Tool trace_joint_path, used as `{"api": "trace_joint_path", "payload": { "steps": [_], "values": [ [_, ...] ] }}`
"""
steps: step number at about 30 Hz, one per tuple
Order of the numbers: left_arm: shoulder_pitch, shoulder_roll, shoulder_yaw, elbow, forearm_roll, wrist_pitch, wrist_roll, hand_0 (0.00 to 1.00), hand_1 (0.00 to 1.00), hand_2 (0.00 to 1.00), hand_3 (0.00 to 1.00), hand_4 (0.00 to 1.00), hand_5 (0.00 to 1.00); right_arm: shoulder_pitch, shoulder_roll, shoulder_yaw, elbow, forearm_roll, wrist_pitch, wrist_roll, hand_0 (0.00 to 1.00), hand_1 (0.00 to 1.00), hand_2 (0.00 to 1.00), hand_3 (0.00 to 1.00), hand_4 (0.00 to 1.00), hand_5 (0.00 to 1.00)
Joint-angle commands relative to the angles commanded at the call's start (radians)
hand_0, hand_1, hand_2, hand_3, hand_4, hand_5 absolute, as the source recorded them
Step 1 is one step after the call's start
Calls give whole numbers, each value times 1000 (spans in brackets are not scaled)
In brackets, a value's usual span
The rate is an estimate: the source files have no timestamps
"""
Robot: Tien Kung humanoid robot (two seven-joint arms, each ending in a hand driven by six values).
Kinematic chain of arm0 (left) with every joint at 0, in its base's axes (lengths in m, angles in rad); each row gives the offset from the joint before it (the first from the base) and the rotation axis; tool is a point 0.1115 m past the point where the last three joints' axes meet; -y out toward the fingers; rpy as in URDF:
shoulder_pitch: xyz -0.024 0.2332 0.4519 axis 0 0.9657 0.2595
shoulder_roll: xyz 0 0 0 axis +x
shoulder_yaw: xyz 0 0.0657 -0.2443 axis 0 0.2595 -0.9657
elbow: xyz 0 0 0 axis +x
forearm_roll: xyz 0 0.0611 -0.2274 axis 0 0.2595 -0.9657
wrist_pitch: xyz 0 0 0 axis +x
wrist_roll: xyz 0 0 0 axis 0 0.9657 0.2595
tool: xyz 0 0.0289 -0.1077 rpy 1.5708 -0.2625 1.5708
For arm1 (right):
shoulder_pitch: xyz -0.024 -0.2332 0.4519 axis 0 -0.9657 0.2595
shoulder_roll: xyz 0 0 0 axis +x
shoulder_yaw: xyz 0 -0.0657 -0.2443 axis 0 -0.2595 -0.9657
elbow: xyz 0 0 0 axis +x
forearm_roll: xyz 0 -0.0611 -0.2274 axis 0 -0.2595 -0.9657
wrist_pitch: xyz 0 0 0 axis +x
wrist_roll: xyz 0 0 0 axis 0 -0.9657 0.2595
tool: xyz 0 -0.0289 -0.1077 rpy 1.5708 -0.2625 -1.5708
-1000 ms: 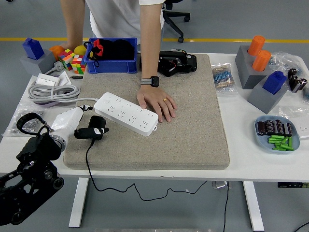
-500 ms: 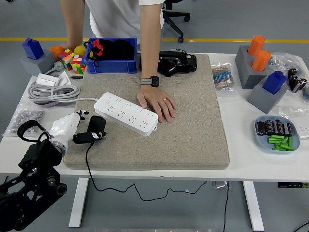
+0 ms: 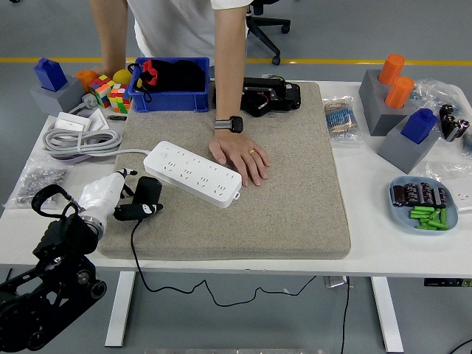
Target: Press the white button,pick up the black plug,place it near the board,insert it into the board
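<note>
I have the left hand (image 3: 110,198) low at the left edge of the grey felt mat (image 3: 295,206), its white-covered palm tilted toward the table's middle. Its dark fingers (image 3: 127,212) are curled around the black plug (image 3: 146,198), so I record the hand as gripping that plug. The plug sits at the hand's right side, over the mat's near-left corner, and its black cable (image 3: 136,254) drops over the table's front edge and trails below. My right arm does not appear in the head view.

Just right of and beyond the plug lies the white power strip (image 3: 193,173), set at a slant on the mat with its grey cord (image 3: 77,141) coiled further left on the white table (image 3: 369,243). The plug is close to the strip's near-left end but I see a gap between them; it is not seated in any socket. I cannot make out a white button on the strip at this size.

At the strip's right end a person's hand (image 3: 240,157) rests flat on the mat, fingertips beside the strip's far corner; a dark watch is on the wrist. Behind, a blue bin (image 3: 169,102) and a black device (image 3: 269,94) stand along the mat's far edge. Far right, a pale dish (image 3: 398,208) holds dark and green parts.
</note>
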Motion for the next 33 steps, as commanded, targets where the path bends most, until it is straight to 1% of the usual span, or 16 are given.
{"api": "trace_joint_path", "payload": {
  "steps": [3,4,9,10,13,15,16,21,22,27,28,33],
  "values": [
    [1,-1,3,6,1,2,0,268,517,507,815,950,408,-1,0,-3,0,1,-1,2,633,597,593,588,668,410],
    [1,-1,4,7,0,3,0,227,459,436,773,888,267,-1,0,-4,0,2,-2,4,633,598,593,587,666,414],
    [0,0,4,6,5,8,0,227,459,436,773,888,267,-2,-1,-5,0,3,-7,11,633,598,593,587,666,414],
    [-2,0,6,7,5,10,0,193,374,383,720,818,156,-2,-1,-4,0,3,-8,12,632,597,591,587,665,412],
    [-5,-2,11,13,4,21,0,193,374,383,720,818,156,-2,-1,-5,0,5,-9,14,632,597,591,587,665,412],
    [-5,-3,15,18,1,39,0,193,374,383,720,818,156,-2,0,-4,1,6,-10,16,632,597,591,587,665,412],
    [-6,-4,17,19,0,45,-2,177,338,357,636,753,76,-2,0,-3,1,6,-10,17,631,593,590,587,666,411],
    [-7,-9,22,27,-5,65,-29,177,338,357,636,753,76,-4,1,-2,0,5,-12,18,631,593,590,587,666,411],
    [-7,-10,24,30,-5,71,-40,169,305,335,580,694,2,-4,2,-1,0,5,-13,19,628,593,588,583,664,411],
    [-5,-10,25,33,-5,92,-81,169,305,335,580,694,2,-6,3,1,0,6,-16,24,628,593,588,583,664,411],
    [-5,-10,24,33,-6,94,-86,172,282,302,568,673,2,-6,3,1,0,7,-17,25,628,592,586,583,663,407],
    [-8,-5,19,36,-20,104,-128,172,282,302,568,673,2,-6,4,3,0,6,-19,28,628,592,586,583,663,407]
  ]
}}
